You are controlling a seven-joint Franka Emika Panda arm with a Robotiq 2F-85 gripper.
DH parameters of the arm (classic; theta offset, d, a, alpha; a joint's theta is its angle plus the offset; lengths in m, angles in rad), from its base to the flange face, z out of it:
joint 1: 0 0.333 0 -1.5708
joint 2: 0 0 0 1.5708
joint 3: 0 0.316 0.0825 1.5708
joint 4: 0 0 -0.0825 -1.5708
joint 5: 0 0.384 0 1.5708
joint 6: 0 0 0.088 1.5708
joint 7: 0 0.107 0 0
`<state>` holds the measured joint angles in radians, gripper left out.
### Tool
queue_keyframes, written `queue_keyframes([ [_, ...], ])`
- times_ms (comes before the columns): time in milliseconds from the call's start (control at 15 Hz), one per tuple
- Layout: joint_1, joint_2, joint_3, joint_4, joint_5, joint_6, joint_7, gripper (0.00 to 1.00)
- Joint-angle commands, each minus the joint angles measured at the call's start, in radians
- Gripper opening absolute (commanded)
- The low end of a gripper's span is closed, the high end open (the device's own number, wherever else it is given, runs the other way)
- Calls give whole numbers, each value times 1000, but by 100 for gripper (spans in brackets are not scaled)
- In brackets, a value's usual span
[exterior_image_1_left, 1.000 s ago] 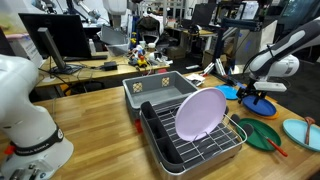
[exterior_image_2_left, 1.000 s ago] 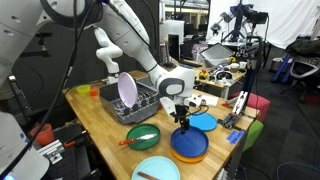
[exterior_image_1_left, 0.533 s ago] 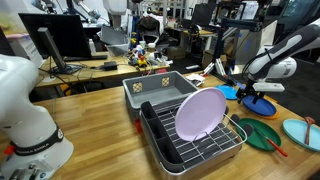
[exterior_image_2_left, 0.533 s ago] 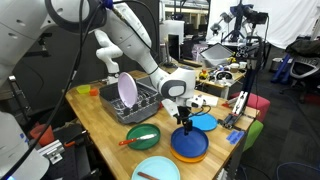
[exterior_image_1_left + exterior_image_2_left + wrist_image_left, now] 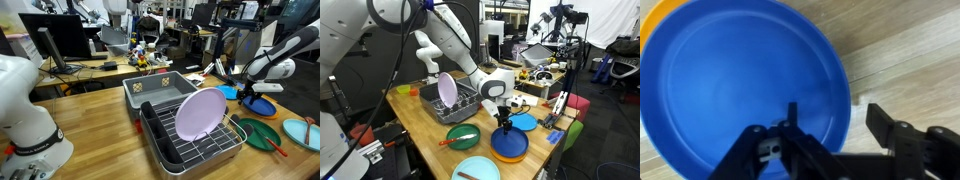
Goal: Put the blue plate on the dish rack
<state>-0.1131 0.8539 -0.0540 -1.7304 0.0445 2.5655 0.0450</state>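
1. Now, dish rack point(image 5: 165, 140) — lavender plate point(image 5: 200, 113) propped upright between prongs.
2. Blue plate point(image 5: 740, 90) lies flat atop an orange plate point(image 5: 652, 22), well apart from the rack.
3. Gripper point(image 5: 835, 118) wide, straddling its four-o'clock rim — likely for an edge pinch.

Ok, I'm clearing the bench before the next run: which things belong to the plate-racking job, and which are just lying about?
In the job: blue plate, dish rack, the hand over the plate's rim.
Lying about: lavender plate in the rack, grey tub, green plate, turquoise plate.
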Motion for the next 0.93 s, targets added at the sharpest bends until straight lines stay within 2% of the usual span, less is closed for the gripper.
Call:
queue_keyframes([
  [0,4,14,-8,10,-12,16,-19,41],
  [400,1,18,-7,11,-10,11,-21,2],
  [867,-11,11,3,14,2,7,-26,2],
])
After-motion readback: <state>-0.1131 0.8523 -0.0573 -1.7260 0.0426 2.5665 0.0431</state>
